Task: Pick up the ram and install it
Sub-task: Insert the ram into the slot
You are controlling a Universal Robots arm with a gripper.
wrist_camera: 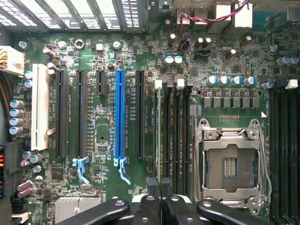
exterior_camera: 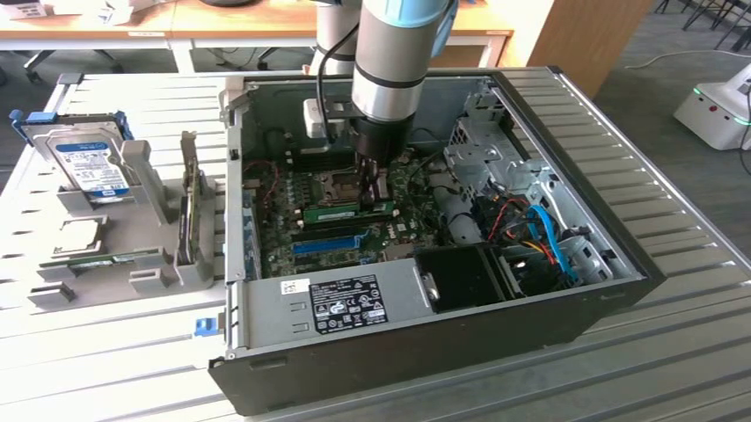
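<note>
One arm (exterior_camera: 393, 53) reaches straight down into the open computer case (exterior_camera: 470, 338) on the ribbed table (exterior_camera: 687, 374). The jaws are pinched almost fully together. In the wrist view the fingertips (wrist_camera: 153, 187) meet with only a sliver between them. From the exterior view they come down on the top edge of the ram (exterior_camera: 346, 211), near its end toward the exterior view's right, and I judge that they grip it. The ram stands on edge on the board, directly under the jaws. Its long axis runs across the exterior view, parallel to the blue slot (exterior_camera: 326, 243) nearby. I cannot tell whether it is already seated. In the wrist view the dark memory slots (wrist_camera: 172, 136) run straight away from the fingertips, between the blue slot and the empty processor socket (wrist_camera: 232, 166).

Count:
- two green sticks: the ram, and a second stick (exterior_camera: 100, 261) lying flat in the grey rack (exterior_camera: 135, 283), well apart on the exterior view's left
- one hard drive (exterior_camera: 88, 167)
- one blue slot
- one socket
</note>
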